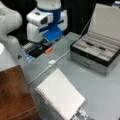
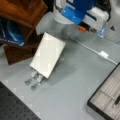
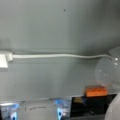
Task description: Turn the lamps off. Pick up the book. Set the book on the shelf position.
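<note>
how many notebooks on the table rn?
1. The book leans on a metal stand beside the wooden block, in both front views. Gripper visible; none seems hidden.

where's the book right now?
In both front views the book leans tilted on a metal stand on the grey table, beside the wooden block, untouched.

A flat grey tabletop (image 1: 100,87) is seen in both front views. Directly on it lie a thin white cable (image 1: 40,73) with a small white inline switch (image 1: 51,62), a grey compartmented case with a black rim (image 1: 96,53), and a silver metal folding stand (image 2: 33,78) propping a white spiral-bound notebook (image 1: 60,96).
</note>
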